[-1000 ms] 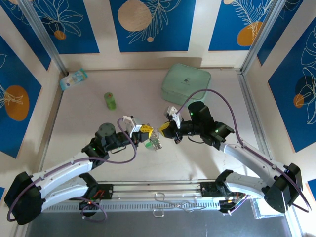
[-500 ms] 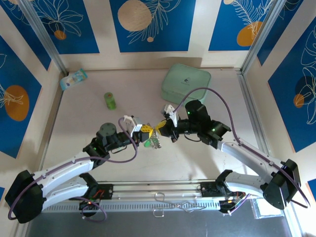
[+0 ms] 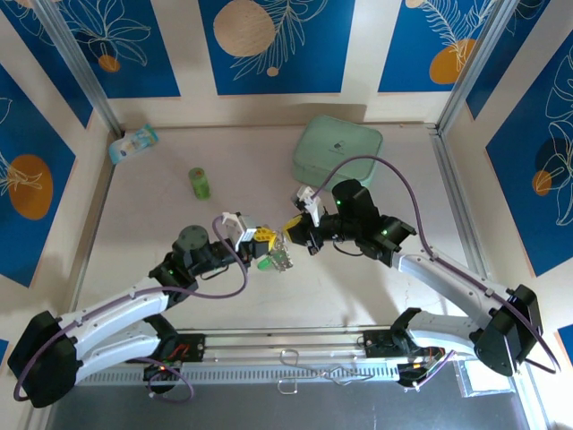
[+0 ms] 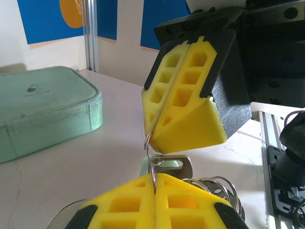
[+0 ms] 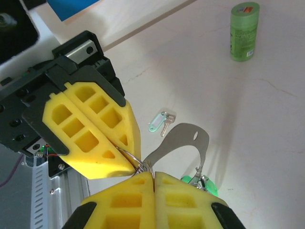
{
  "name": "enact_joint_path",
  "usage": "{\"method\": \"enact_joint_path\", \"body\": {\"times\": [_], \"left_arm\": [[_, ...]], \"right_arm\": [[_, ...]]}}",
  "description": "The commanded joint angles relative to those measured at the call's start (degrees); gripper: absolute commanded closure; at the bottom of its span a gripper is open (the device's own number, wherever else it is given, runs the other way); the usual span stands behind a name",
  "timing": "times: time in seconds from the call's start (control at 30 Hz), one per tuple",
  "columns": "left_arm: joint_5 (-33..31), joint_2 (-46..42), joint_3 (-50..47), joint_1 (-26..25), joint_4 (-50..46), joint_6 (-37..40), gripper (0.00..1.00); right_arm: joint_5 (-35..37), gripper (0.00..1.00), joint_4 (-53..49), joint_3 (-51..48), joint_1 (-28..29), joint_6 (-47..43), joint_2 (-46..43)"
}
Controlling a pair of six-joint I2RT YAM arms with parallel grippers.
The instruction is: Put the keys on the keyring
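your left gripper (image 4: 155,185) and right gripper (image 5: 153,180) both clamp the keyring (image 5: 138,165). looks like the threading step. next you'd pry its coil for a key (image 5: 162,123).

On the table (image 3: 358,296), the case (image 3: 337,150) lies near the far edge, right of centre. The upright cylinder (image 3: 199,183) stands left of it, and the packet (image 3: 133,143) sits at the far left corner. Mid-table, the left gripper (image 3: 269,242) and right gripper (image 3: 289,230) meet tip to tip, with the keys (image 3: 281,260) bunched just below them.

Cream walls (image 3: 188,54), blue floral panels (image 3: 304,54); pale marbled tabletop (image 3: 134,224); aluminium corner posts (image 3: 79,67).
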Motion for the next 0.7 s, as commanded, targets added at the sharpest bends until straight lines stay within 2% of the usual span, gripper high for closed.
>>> {"method": "enact_joint_path", "body": {"times": [0.0, 0.13, 0.23, 0.27, 0.37, 0.5, 0.67], "left_arm": [[1.66, -1.66, -0.34, 0.25, 3.96, 1.91, 1.0], [2.33, -1.22, -0.91, 0.28, 6.5, 2.07, 1.0], [3.33, -0.43, -1.09, 0.11, 9.38, 2.82, 1.0], [3.41, -0.29, -1.05, 0.03, 10.14, 3.29, 1.0], [3.24, 0.08, -1.34, -0.24, 11.81, 5.62, 1.0], [5.04, 1.62, -2.95, -0.24, 17.37, 7.65, 1.0], [11.64, 5.89, -4.32, -0.24, 25.58, 9.47, 1.0]], "right_arm": [[0.58, 1.0, -1.83, 2.06, -0.63, 0.63, 0.99], [-1.94, 0.98, -4.14, 3.36, -0.97, 0.69, 2.94], [-1.87, 0.7, -5.83, 3.51, -1.91, 1.46, 2.77], [-1.53, 0.64, -5.8, 2.8, -2.83, 1.87, 1.68], [-2.71, 0.55, -3.64, -0.59, -6.74, 2.28, -3.0], [-3.34, 0.53, -0.8, -4.12, -8.54, -3.26, -7.67], [-8.99, 0.54, 4.67, -9.3, -6.93, -14.82, -12.36]]}}
